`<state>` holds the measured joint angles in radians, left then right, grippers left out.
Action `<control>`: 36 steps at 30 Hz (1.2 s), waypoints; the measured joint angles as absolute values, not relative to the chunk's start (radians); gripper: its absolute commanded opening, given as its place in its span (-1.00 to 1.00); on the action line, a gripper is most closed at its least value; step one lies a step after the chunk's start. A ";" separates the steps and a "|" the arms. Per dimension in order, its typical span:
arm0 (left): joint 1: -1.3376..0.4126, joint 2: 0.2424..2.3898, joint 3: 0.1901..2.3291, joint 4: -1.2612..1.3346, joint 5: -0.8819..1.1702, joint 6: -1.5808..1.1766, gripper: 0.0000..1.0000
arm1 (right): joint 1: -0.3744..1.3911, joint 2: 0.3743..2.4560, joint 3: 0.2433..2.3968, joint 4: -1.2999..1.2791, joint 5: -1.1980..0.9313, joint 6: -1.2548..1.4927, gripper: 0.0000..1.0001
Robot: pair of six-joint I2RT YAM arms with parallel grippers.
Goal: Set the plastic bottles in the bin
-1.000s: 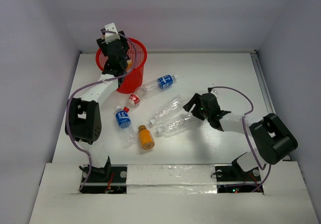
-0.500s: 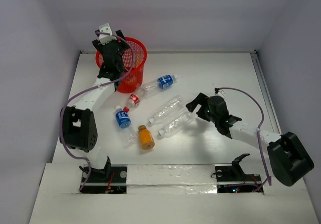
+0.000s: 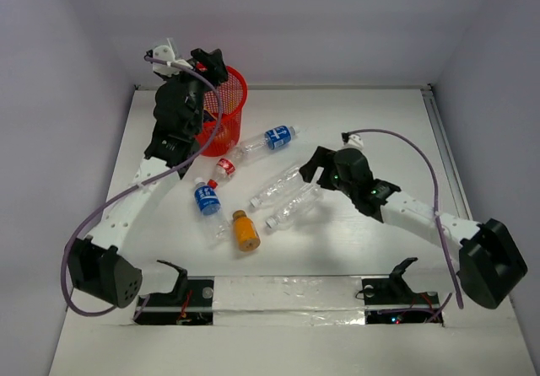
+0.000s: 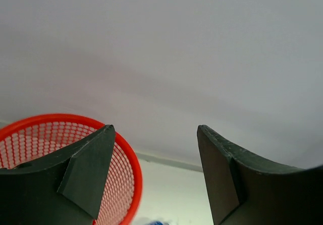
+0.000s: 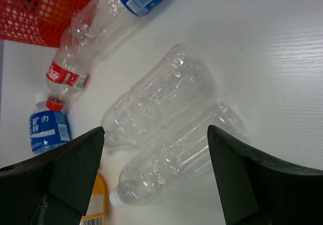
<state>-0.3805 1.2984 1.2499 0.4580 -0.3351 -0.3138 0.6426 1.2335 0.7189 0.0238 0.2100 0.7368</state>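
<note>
The red mesh bin stands at the back left, with its rim in the left wrist view. My left gripper is open and empty, raised over the bin's far rim. Several bottles lie in front and to the right of the bin: a blue-labelled one, a red-labelled one, a small blue one, a stubby orange one and two clear ones. My right gripper is open above the two clear bottles, touching neither.
White walls close in the table at the back and both sides. A raised rail runs along the right edge. Purple cables loop off both arms. The bin shows at the right wrist view's top left.
My left arm has stretched up and back, lifting the gripper from over the bin to above its far rim. My right arm has risen over the two clear bottles.
</note>
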 measured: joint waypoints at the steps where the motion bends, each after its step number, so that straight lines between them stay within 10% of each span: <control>1: -0.391 1.277 1.250 0.427 -0.326 -0.323 0.24 | 0.660 1.265 0.737 0.017 0.212 0.736 0.71; 16: -0.420 0.833 0.974 0.228 -0.192 -0.404 0.24 | 0.704 1.570 1.003 -0.153 0.279 0.737 0.69; 36: -0.420 0.781 0.897 0.210 -0.197 -0.391 0.23 | 0.704 1.872 1.282 -0.313 0.308 0.791 0.80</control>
<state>-0.4198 0.7807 0.8967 0.2100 -0.1970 -0.3908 0.7036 1.8725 1.2823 -0.3134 0.3084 0.7910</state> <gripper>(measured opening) 0.617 0.916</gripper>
